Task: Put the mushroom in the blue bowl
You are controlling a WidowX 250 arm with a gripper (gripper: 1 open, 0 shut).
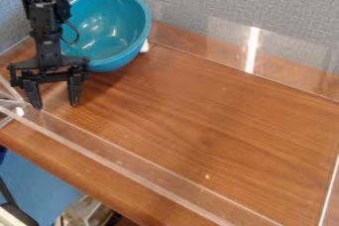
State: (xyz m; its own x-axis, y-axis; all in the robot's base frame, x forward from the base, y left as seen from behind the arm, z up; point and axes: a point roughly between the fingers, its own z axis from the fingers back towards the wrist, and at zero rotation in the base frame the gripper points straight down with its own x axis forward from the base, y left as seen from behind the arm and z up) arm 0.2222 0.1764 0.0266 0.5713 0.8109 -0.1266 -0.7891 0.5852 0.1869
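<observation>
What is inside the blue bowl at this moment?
The blue bowl is tilted toward the camera, and the inside that shows is bare turquoise; no mushroom shows there. The arm and open gripper cover its left part, so that part cannot be checked.

The wooden table (225, 101) is left open rightward (clear walls (259, 47) bound it); the tilted blue bowl (109, 30) blocks the back-left corner.
</observation>
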